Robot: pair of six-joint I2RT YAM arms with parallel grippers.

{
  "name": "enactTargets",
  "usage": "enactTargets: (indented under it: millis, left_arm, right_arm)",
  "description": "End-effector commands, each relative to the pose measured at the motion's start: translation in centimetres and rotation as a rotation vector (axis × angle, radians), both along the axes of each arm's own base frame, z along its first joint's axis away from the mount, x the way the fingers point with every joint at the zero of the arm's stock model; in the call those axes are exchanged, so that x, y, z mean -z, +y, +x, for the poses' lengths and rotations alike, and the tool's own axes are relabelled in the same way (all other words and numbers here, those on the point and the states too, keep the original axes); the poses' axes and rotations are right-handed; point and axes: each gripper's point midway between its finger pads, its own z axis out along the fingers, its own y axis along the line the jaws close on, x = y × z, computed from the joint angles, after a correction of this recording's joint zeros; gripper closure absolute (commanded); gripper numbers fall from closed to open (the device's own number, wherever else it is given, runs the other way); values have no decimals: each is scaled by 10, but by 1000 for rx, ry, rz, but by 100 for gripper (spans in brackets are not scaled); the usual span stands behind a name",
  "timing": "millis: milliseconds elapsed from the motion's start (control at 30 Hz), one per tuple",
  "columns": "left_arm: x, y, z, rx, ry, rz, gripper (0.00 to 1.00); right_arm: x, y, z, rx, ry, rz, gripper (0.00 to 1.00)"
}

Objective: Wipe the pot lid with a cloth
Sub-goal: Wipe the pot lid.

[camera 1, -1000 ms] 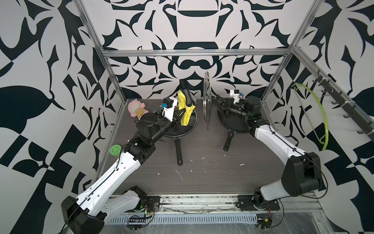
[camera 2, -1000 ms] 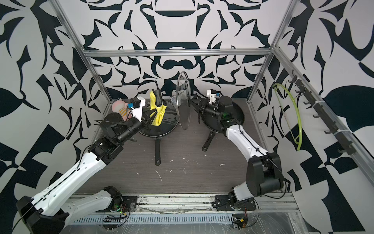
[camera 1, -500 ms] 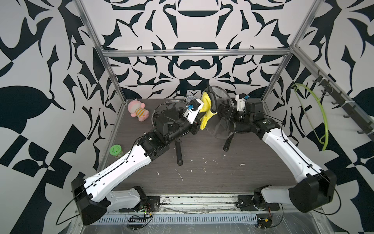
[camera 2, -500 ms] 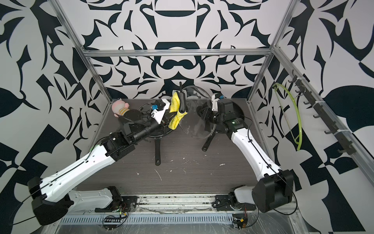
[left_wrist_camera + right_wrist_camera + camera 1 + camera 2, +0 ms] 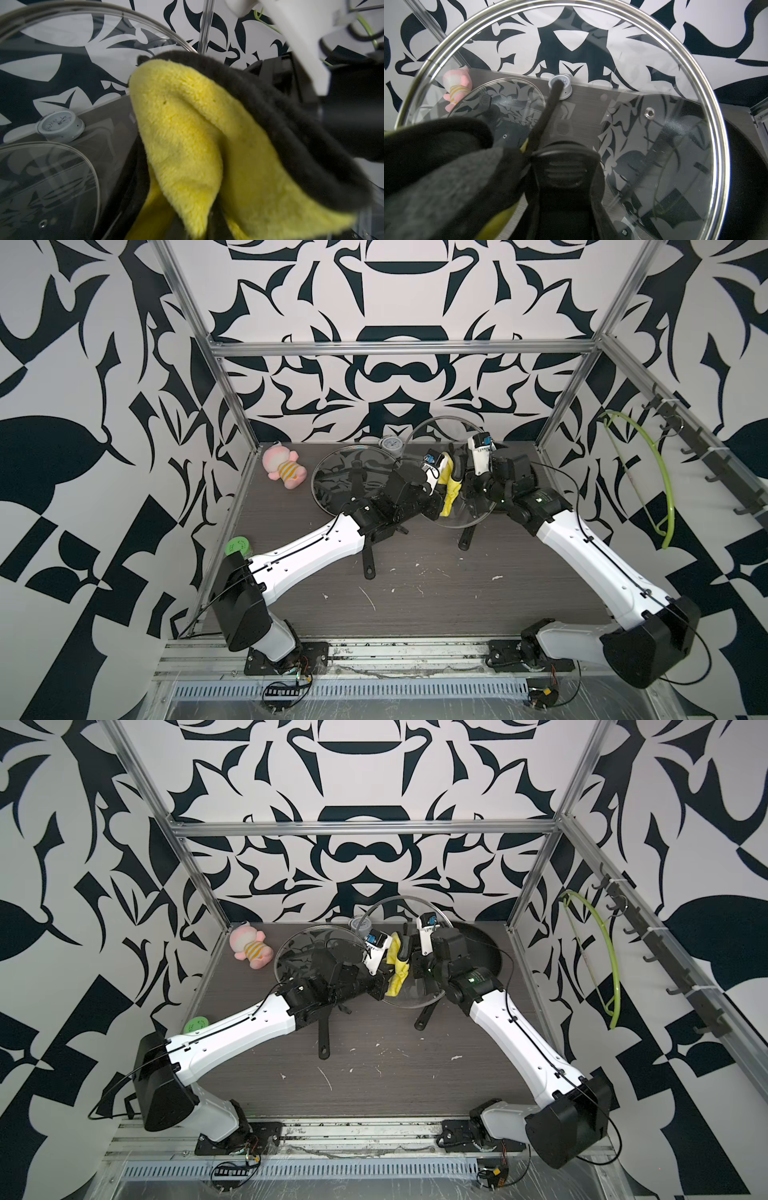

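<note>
The cloth (image 5: 448, 489) has swung in against the lid (image 5: 654, 83), left gripper (image 5: 444, 483) pinching it, right gripper (image 5: 460, 472) clamping the knob (image 5: 562, 166); clock (image 5: 390, 444), toy (image 5: 282, 466) behind.

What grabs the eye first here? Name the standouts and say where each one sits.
The bright yellow cloth, clamped in the left gripper, is up against a big glass pot lid that the right gripper holds aloft by its knob, at mid-back in both top views. Left of them, a second glass lid rests on a black pan. A pink plush toy lies in the back-left corner.
</note>
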Motion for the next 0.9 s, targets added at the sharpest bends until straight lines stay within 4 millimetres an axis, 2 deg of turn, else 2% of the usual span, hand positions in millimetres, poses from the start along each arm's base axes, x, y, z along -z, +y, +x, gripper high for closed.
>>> enactTargets:
  millis: [0,133,300,567,867]
  left_arm:
    - [-5,6,11,-89,36,-27,100]
    - [10,19,22,-166,55,21,100]
    - [16,35,29,-212,69,33,100]
    - [2,57,51,-258,112,-10,100]
    - [-9,54,81,-216,159,19,100]
  right_arm:
    - [-128,0,5,2,-393,122,100]
    - [-131,-1,5,5,-406,123,100]
    - [-132,0,4,-5,-417,117,100]
    - [-117,11,-9,-109,-419,70,100]
    - [-105,30,-28,-282,-502,-67,100]
